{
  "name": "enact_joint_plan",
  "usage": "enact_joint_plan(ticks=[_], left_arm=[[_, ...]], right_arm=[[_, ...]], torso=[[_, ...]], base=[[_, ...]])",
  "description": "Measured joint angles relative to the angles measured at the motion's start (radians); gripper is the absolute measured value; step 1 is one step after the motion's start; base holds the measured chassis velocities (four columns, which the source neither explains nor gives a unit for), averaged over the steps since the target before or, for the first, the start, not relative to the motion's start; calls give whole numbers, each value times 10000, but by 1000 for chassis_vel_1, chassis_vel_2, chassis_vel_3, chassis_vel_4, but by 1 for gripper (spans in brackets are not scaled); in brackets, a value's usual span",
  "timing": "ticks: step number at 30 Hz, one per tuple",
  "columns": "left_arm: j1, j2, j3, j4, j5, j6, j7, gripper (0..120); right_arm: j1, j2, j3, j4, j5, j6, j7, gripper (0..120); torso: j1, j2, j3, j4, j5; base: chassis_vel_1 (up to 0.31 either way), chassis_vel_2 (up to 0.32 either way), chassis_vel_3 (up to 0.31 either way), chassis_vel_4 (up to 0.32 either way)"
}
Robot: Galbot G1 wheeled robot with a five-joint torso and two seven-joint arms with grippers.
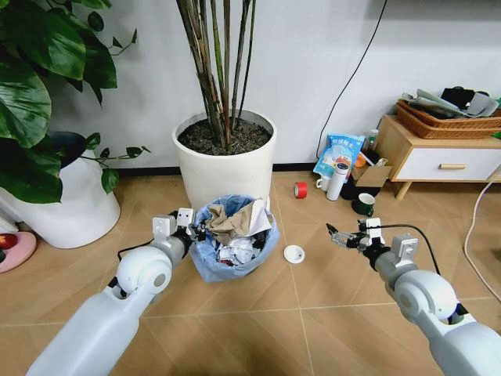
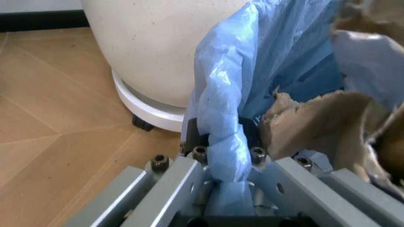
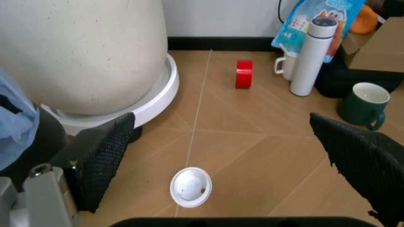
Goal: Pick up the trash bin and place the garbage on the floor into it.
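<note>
the left tool [image 1: 190, 229] is clamped on the trash bin [image 1: 235, 247] rim and its soft bag, while the right tool [image 1: 338, 236], spread apart above the floor, hovers near the light, flat white lid [image 1: 294, 254], best pinched by its edge.

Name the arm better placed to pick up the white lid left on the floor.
Right. The right hand is open and free, near the white lid, which lies between its fingers in the wrist view. The left hand is shut on the trash bin rim.
</note>
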Motion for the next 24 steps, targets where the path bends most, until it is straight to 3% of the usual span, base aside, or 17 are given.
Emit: enact_joint_plan(ticks=[24], left_arm=[[342, 61, -150, -269, 26, 39, -14, 0]], right_arm=[[862, 163, -1190, -872, -58, -59, 64, 100]], torso=[[2, 0, 2, 0, 1]], base=[[-15, 15, 13, -15]])
